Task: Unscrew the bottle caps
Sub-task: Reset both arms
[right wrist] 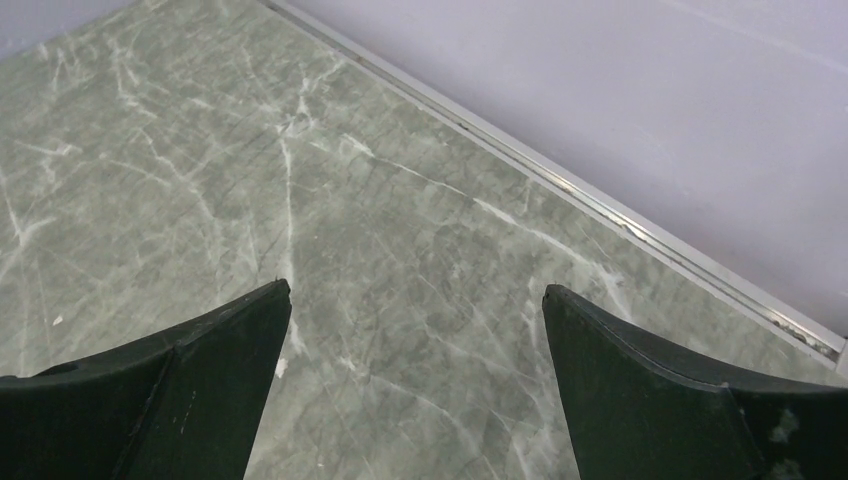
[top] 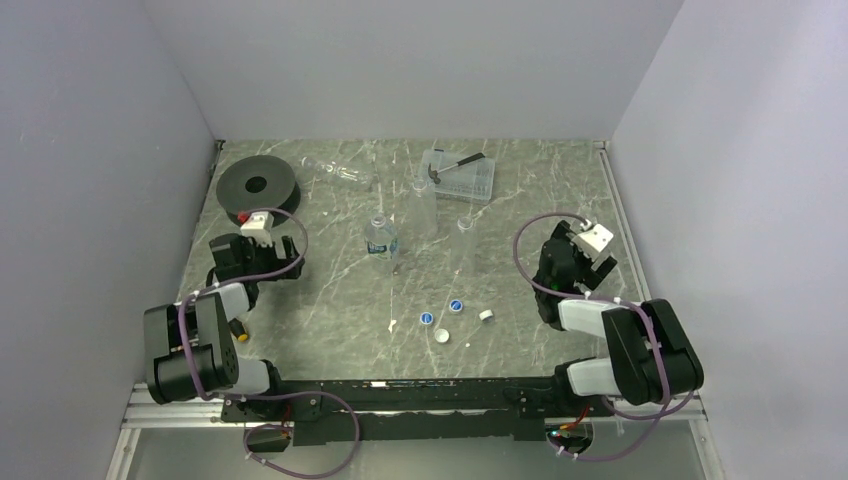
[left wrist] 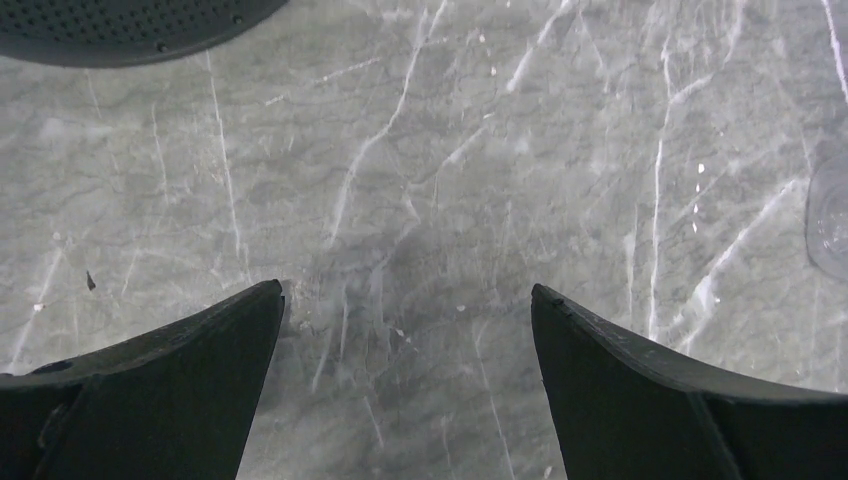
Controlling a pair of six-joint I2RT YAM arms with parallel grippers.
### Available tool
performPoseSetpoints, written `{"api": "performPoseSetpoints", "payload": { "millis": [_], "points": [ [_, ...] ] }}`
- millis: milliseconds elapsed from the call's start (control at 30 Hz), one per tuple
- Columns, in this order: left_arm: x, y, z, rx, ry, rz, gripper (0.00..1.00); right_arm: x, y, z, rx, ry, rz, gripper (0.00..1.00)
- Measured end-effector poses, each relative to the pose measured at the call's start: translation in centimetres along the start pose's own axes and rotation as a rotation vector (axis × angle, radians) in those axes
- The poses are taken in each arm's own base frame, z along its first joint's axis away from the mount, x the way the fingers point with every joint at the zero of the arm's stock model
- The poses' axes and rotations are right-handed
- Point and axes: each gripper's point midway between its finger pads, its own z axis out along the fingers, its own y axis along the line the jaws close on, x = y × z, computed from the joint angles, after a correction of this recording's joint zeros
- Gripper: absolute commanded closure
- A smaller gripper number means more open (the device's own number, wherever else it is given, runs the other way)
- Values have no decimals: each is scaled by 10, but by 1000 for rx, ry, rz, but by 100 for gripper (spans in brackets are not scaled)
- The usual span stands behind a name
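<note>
Three clear bottles stand mid-table: a short labelled bottle (top: 381, 238), a tall one (top: 424, 200) and another (top: 463, 240). One more bottle (top: 335, 172) lies at the back left. Loose bottle caps lie near the front: two showing blue (top: 427, 319) (top: 456, 306) and two white (top: 486, 315) (top: 442, 337). My left gripper (top: 288, 250) (left wrist: 405, 295) hovers open over bare table left of the bottles. Over on the right side, my right gripper (top: 592, 262) (right wrist: 415, 290) is open above bare table. A clear bottle's edge (left wrist: 830, 220) shows in the left wrist view.
A black round spool (top: 258, 183) (left wrist: 120, 30) lies at the back left. A clear rectangular tray (top: 470, 185) with a black-handled tool (top: 455, 163) sits at the back. The table's metal edge rail (right wrist: 620, 225) and the wall run close to the right gripper.
</note>
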Motion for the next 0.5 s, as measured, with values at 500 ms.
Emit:
{"api": "performPoseSetpoints", "payload": {
  "millis": [500],
  "points": [
    [-31,1,27,-16,-292,75,1,17,27,5,-144,22,-116,0]
  ]
}}
